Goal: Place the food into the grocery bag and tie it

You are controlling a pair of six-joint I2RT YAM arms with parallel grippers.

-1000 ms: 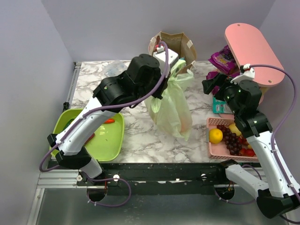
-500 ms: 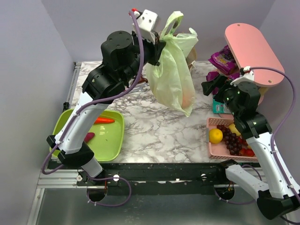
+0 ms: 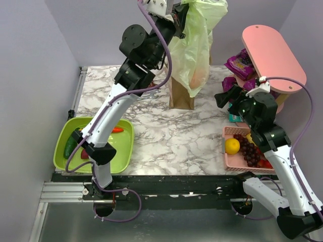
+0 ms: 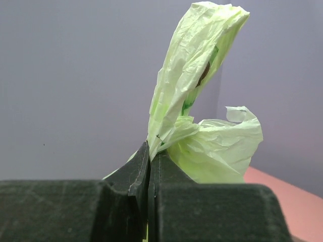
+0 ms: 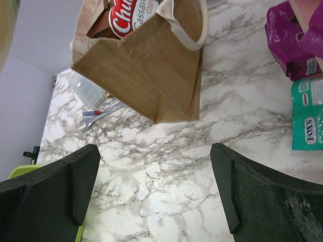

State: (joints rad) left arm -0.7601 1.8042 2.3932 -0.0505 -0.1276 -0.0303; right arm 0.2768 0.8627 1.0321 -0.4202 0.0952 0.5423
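robot lab test cell: plain lilac walls (image 3: 30, 60), marble-print tabletop (image 3: 166, 141), aluminium rail frame (image 3: 65, 191).

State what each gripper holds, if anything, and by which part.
Left gripper: the thin pale green plastic bag, pinched by its bunched top. Right gripper: open, holding nothing.

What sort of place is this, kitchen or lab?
Probably a robot lab bench staged for grocery packing: plain lilac walls box in a marble-patterned tabletop, with fruit in a pink plastic basket and a thin pale green plastic bag held aloft.
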